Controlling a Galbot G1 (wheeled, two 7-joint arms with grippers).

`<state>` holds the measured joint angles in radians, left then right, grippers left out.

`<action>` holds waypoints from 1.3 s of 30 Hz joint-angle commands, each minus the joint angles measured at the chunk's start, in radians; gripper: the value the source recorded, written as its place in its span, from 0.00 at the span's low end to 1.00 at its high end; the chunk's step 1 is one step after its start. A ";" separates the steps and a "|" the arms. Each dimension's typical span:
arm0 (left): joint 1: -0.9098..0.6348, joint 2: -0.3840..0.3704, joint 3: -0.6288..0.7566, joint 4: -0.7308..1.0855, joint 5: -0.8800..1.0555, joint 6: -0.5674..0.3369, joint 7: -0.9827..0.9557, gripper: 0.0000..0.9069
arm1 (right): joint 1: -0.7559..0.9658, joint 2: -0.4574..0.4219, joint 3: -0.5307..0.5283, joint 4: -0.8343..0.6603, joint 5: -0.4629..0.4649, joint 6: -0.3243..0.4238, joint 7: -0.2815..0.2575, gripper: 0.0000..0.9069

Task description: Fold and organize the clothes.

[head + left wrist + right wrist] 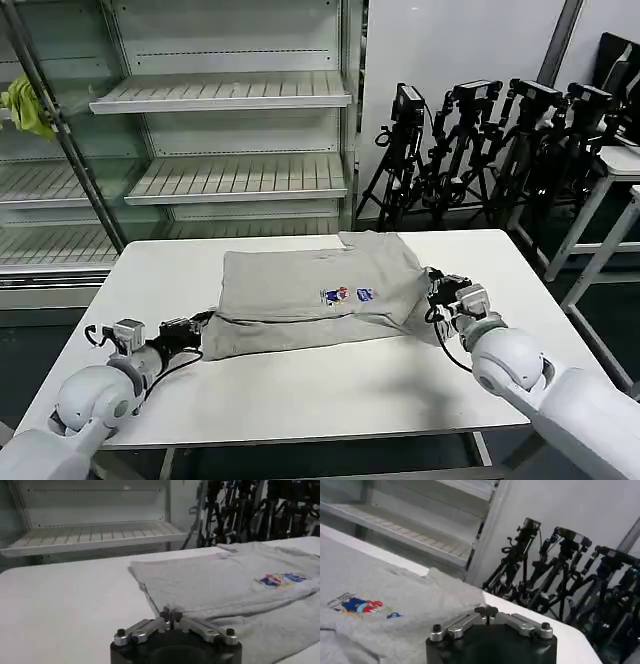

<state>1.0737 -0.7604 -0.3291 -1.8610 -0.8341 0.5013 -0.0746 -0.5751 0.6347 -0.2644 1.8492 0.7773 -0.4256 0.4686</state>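
Grey shirt (310,295) with a cartoon chest print (348,295), partly folded at the centre of the white table (330,390).
The left gripper (205,322) pinches the shirt's edge at its 8 o'clock corner, fingers together on cloth. The right gripper (433,292) sits at the shirt's 3 o'clock edge, though whether its fingers are closed on fabric is unclear.

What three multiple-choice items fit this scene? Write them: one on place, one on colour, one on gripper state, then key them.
1. The grey shirt lies:
A. on a shelf
B. on the white table
C. on the floor
2. Its chest print is:
A. all black
B. plain green
C. multicoloured
3. The left gripper is:
A. shut at the shirt's edge
B. wide open over the shelf
C. holding a tripod

B: the shirt is spread on the tabletop. C: red, blue and yellow show. A: the fingertips meet at the hem; whether the right gripper is closed on fabric is unclear.
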 commanded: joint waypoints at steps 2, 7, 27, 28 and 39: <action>-0.043 -0.009 0.035 0.026 0.023 -0.003 -0.001 1.00 | 0.010 0.005 -0.009 -0.028 -0.029 -0.008 0.005 1.00; -0.036 -0.001 0.019 0.030 0.038 -0.017 -0.004 1.00 | 0.009 0.006 0.011 -0.051 -0.037 -0.008 0.006 1.00; 0.221 0.063 -0.106 -0.177 -0.091 0.068 -0.059 1.00 | -0.490 -0.156 0.377 0.257 0.030 -0.062 0.030 1.00; 0.221 0.057 -0.095 -0.177 -0.088 0.072 -0.059 1.00 | -0.507 -0.149 0.377 0.263 0.030 -0.063 0.037 1.00; 0.213 0.001 -0.062 -0.153 -0.053 0.072 -0.054 1.00 | -0.523 -0.066 0.316 0.250 0.014 -0.071 0.061 1.00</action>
<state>1.2487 -0.7365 -0.3942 -1.9880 -0.8806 0.5589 -0.1220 -1.0020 0.5461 0.0253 2.0562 0.7878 -0.4875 0.5150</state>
